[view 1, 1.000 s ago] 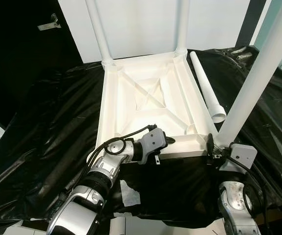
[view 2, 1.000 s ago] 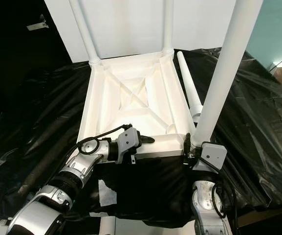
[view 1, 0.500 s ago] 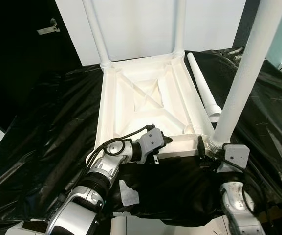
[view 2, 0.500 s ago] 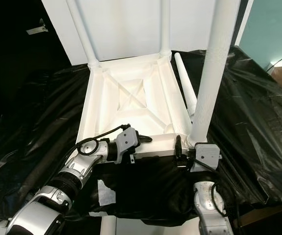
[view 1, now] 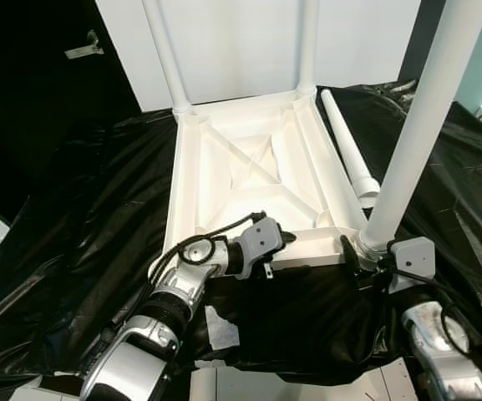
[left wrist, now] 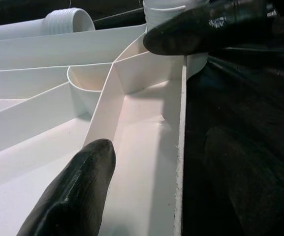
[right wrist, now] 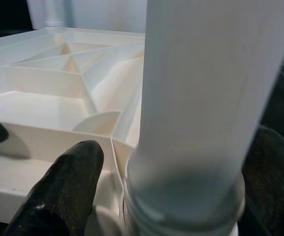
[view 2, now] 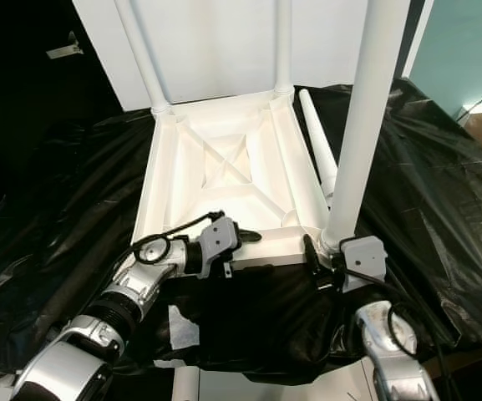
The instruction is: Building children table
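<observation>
Three white plastic tube legs stood upright in corner sockets of the white ribbed plastic tabletop (view 1: 249,180), which lay upside down on the crumpled black plastic sheet (view 1: 82,209). Two far legs, the far-left leg (view 1: 164,52) and the far-right leg (view 1: 307,42), rose from the corners of the tabletop farthest from the robot. The near-right leg (view 1: 408,142) stood in the tabletop's near-right corner socket. A fourth loose white tube leg (view 1: 349,154) lay on the sheet just beside the tabletop's right edge, its ribbed open end toward the near-right corner.

The right gripper (view 1: 359,255) sat at the base of the near-right leg, where the tube met the socket. In the right wrist view one black fingertip (right wrist: 63,189) showed beside the tube and over the tabletop's near rim; the tube stood between the fingers, but whether they pressed on it could not be told.

The left gripper (view 1: 284,242) rested at the tabletop's near rim, left of the near-right leg. Its fingers were spread apart (one fingertip (left wrist: 78,189) inside the tabletop's rim channel, the other outside over the sheet), gripping nothing.

A pale scrap of tape (view 1: 221,329) lay on the sheet on the robot's side of the tabletop's near rim.
</observation>
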You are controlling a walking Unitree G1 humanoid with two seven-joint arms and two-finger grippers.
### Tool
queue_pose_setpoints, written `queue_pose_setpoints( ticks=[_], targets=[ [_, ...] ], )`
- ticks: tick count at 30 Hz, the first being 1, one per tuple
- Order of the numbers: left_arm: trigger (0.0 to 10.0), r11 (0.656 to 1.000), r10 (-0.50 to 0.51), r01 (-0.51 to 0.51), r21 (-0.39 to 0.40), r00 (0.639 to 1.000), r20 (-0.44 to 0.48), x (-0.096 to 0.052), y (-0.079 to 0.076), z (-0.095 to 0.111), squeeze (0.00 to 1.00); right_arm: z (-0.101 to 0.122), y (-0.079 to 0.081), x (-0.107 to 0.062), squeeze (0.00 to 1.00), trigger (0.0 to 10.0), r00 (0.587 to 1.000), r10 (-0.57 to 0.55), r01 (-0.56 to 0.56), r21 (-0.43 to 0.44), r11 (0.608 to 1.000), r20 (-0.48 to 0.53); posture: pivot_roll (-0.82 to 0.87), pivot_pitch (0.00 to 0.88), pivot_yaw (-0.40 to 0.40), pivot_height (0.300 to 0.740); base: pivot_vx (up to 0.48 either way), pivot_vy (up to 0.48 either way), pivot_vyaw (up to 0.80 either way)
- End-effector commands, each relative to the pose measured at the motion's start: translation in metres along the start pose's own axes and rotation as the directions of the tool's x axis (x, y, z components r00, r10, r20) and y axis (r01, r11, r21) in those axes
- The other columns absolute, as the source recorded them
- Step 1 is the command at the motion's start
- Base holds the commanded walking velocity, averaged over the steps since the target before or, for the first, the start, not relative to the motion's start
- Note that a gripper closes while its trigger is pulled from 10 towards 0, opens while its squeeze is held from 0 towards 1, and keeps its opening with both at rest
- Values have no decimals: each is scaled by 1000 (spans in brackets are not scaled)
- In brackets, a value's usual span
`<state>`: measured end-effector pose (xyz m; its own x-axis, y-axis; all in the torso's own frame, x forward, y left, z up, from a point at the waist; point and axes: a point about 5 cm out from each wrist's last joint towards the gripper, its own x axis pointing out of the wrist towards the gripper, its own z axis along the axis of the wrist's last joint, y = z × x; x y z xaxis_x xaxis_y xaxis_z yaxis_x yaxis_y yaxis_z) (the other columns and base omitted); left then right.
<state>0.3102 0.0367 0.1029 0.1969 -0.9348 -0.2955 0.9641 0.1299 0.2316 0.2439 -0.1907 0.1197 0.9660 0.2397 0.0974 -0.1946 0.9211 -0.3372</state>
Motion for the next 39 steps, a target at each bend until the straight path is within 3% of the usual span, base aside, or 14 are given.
queue_pose_setpoints(
  ticks=[1,3,4,8,15,20,23,25,31,32,33,34,35,39],
  targets=[
    [10000,991,-73,58,-119,988,-133,1,-24,-37,0,-1,6,2,0,10000,997,70,-70,15,997,-16,-211,59,86,740,0,0,0],
    [10000,992,-72,57,-117,988,-133,1,-23,-37,0,-3,5,4,0,10000,993,117,-116,25,993,-35,-208,57,86,740,0,0,0],
    [10000,992,-71,56,-116,988,-133,1,-23,-37,0,-4,6,5,0,0,990,135,-133,33,991,-43,-208,57,86,740,0,0,0],
    [10000,992,-65,50,-113,989,-135,0,-22,-37,0,-10,10,5,0,0,978,193,-186,82,979,-84,-195,51,82,740,0,0,0],
    [10000,992,-58,42,-116,988,-140,-3,-21,-39,0,-16,17,2,0,0,977,181,-164,146,976,-113,-191,50,81,740,0,0,0],
    [10000,992,-60,44,-116,988,-140,-3,-22,-39,0,-15,23,0,0,0,994,-20,38,164,986,-110,-193,47,81,740,0,0,0],
    [10000,992,-64,48,-113,988,-137,-1,-21,-38,0,-10,40,-9,0,0,970,-219,236,195,952,-101,-187,45,85,740,0,0,0],
    [10000,993,-66,51,-111,989,-136,0,-21,-37,0,-7,47,-5,0,0,955,-275,293,212,933,-108,-185,42,85,740,0,0,0],
    [10000,992,-67,51,-112,988,-140,-1,-22,-38,0,-8,40,2,0,0,927,-353,372,184,910,-127,-178,41,87,740,0,0,0],
    [10000,992,-67,51,-112,988,-140,-1,-22,-38,0,-8,42,3,0,1137,929,-345,365,185,912,-131,-178,41,87,740,0,0,0],
    [10000,992,-66,50,-113,988,-141,-2,-22,-39,0,-8,44,3,0,7412,939,-321,337,150,930,-123,-175,40,86,740,0,0,0],
    [10000,992,-66,50,-113,988,-141,-2,-22,-39,0,-8,44,3,0,7412,939,-321,337,150,930,-123,-175,40,86,740,0,0,0],
    [10000,992,-65,49,-113,988,-142,-2,-22,-39,0,-8,46,2,0,10000,945,-305,318,123,940,-116,-175,40,86,740,0,0,0],
    [10000,992,-62,45,-115,988,-142,-2,-21,-39,0,-5,50,5,0,10000,976,-203,210,114,971,-75,-178,42,82,740,0,0,0]
  ],
)
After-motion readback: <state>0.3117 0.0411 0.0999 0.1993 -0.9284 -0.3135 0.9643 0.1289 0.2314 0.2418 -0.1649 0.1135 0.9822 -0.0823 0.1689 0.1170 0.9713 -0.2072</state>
